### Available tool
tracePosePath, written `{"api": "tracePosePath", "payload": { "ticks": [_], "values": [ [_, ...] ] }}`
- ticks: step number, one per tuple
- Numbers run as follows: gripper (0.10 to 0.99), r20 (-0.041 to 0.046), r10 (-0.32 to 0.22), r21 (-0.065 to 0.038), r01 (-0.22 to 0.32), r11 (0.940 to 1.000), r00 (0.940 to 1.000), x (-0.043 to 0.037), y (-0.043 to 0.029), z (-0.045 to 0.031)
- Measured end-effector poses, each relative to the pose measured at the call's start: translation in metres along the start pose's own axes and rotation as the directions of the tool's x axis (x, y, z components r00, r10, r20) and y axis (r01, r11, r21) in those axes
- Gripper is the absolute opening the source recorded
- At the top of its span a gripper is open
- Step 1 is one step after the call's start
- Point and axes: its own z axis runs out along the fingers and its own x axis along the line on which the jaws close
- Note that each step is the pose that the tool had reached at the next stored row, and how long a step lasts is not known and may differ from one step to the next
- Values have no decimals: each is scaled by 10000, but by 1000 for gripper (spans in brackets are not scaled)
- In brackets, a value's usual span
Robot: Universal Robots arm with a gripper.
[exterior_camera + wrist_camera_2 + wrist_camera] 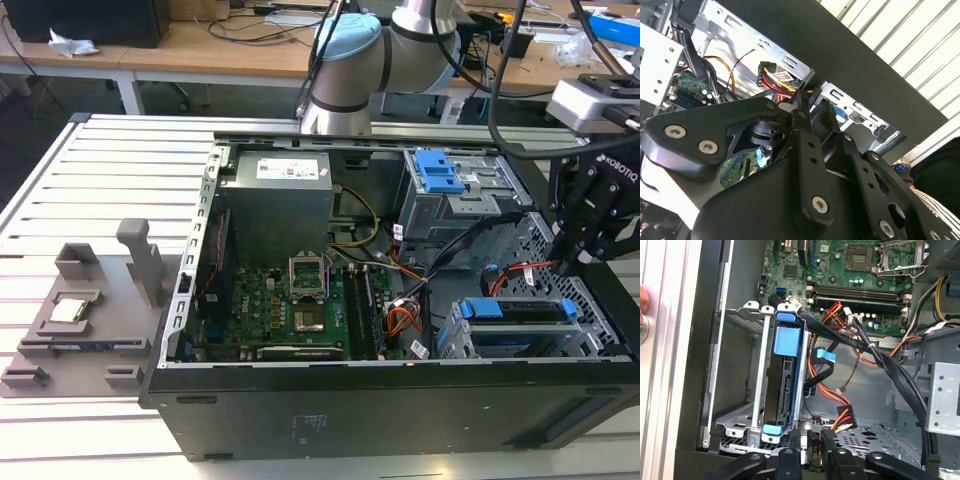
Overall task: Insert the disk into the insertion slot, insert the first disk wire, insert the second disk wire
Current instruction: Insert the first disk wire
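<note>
The disk (785,375), clipped in its blue carrier frame, sits inside the insertion slot (742,385), a silver perforated cage at the case's front corner. In the exterior view the disk (520,312) lies low on the right, in the insertion slot (455,335). My gripper (570,265) hangs just behind and above it. A bundle of red and orange wires, the first disk wire (520,268), runs behind the cage toward the gripper. In the first wrist view my gripper (813,440) hovers beside the disk's connector end. A dark plug (842,421) on red, orange and yellow wires lies right next to it.
A taller grey bay with blue latches (445,185) stands behind the gripper. Thick black cables (880,360) cross the case floor beside the cage. The motherboard (300,305) fills the case's middle. A grey fixture (80,310) sits on the table on the exterior view's left.
</note>
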Motion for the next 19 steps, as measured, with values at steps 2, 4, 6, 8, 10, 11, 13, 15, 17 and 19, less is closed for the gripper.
{"api": "tracePosePath", "payload": {
  "ticks": [2, 4, 6, 8, 10, 11, 13, 15, 17, 19],
  "values": [
    [302, -74, -2, -8, 2, 10000, 10000, 0, -22, 2],
    [302, -80, 1, -9, -1, 10000, 10000, 1, -22, 1],
    [302, -84, 0, -9, 0, 10000, 10000, 1, -24, 1],
    [220, -91, 0, -10, 0, 10000, 10000, 1, -26, 0],
    [169, -94, 0, -11, 0, 10000, 10000, 1, -27, 1],
    [169, -97, 0, -11, 0, 10000, 10000, 1, -29, 1],
    [169, -101, 0, -11, -1, 10000, 9999, 2, -30, 1],
    [169, -108, 1, -12, -1, 10000, 9999, 2, -32, 1],
    [169, -109, 1, -12, -1, 10000, 9999, 8, -30, -54],
    [169, -107, 0, -12, 0, 10000, 9999, 10, -29, -73]
  ]
}}
